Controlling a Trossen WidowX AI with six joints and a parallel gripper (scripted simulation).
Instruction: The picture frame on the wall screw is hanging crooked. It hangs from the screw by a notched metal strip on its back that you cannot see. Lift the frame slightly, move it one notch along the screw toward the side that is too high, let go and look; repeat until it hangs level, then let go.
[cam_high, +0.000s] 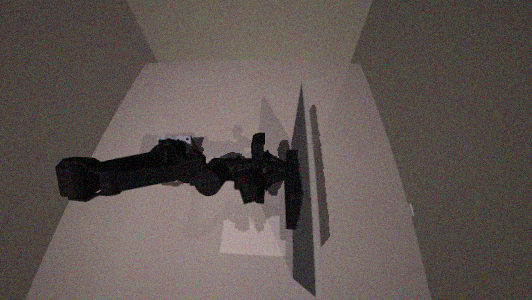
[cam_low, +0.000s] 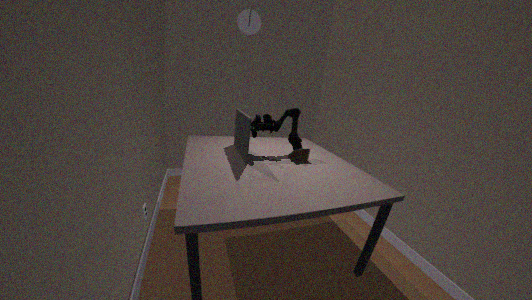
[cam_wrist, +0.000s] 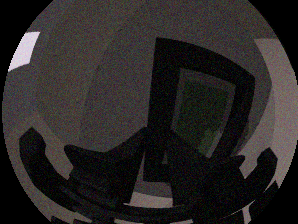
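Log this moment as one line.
gripper: shut on picture frame | frame: against wall panel, tilted in wrist view | arm: stretched across table

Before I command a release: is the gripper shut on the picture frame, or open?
Shut on the picture frame. In the wrist view the gripper has its dark fingers closed over the frame's left side; from the top it sits against the frame.
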